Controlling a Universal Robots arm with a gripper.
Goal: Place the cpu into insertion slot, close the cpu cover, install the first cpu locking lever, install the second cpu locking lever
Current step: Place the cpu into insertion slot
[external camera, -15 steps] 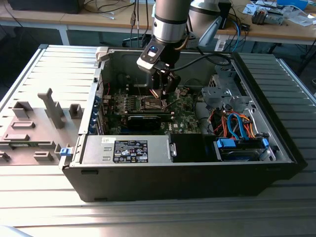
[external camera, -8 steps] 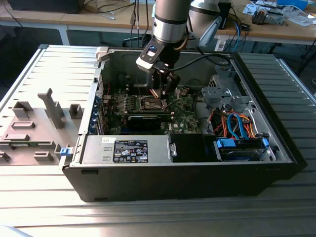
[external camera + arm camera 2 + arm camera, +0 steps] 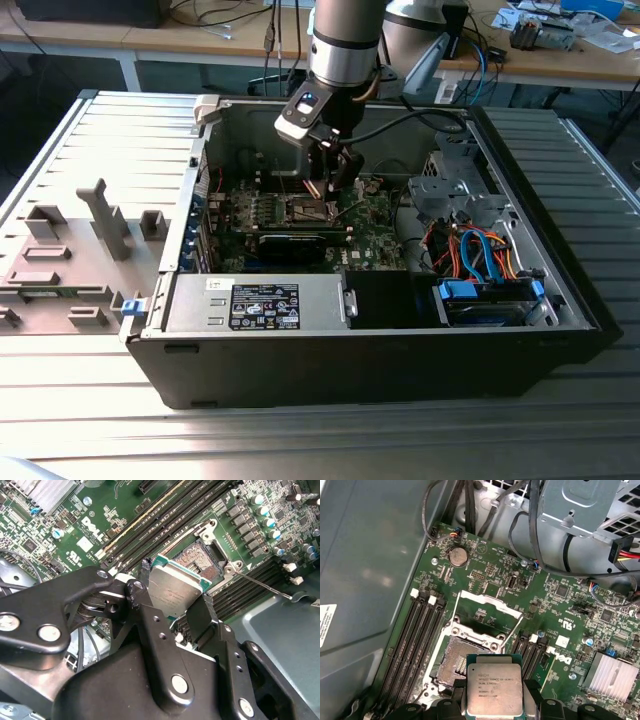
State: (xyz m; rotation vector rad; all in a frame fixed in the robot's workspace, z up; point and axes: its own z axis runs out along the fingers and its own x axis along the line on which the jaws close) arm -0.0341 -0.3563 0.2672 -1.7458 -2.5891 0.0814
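My gripper [image 3: 175, 592] is shut on the cpu [image 3: 494, 690], a flat silver-grey square pinched at two opposite edges by the black fingers [image 3: 145, 577]. The chip hangs a little above the board, partly over one edge of the insertion slot [image 3: 457, 662], whose dark centre lies bare. The cpu cover [image 3: 491, 603] stands swung open on the slot's far side. A thin wire locking lever [image 3: 512, 630] sticks up beside the slot and also shows as a rod [image 3: 260, 585]. In the exterior view the gripper [image 3: 325, 185] is down inside the open computer case over the green board.
Long black memory slots [image 3: 415, 640] flank the slot on both sides. A finned heatsink [image 3: 612, 677], a grey drive cage [image 3: 580, 505] with cables, and the case wall [image 3: 365, 580] ring the board. A power supply [image 3: 255, 300] sits at the case front, grey fixtures [image 3: 100, 220] outside it.
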